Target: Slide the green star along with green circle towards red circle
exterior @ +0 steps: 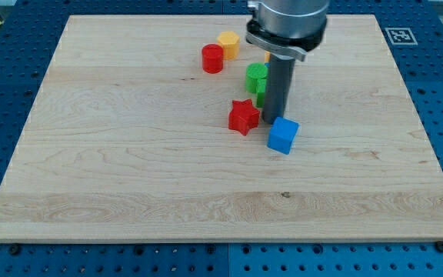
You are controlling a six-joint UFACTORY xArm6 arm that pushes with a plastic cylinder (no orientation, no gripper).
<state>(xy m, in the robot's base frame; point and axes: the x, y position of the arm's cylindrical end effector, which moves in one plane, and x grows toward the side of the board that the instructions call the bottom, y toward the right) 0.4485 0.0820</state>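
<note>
The red circle [212,58] stands near the view's top centre, next to a yellow block [228,44]. A green block [256,76] sits below and right of them. A second green block [260,98] lies just under it, mostly hidden by the rod. The upper one is the circle and the lower one the star. My tip [274,122] rests on the board just right of the lower green block, between the red star [243,117] and the blue cube [283,135].
The wooden board [129,169] lies on a blue perforated table. A small orange sliver [267,57] shows beside the rod, partly hidden. The arm's grey body [287,23] hangs over the board's top edge. A fiducial tag [398,35] marks the board's top right corner.
</note>
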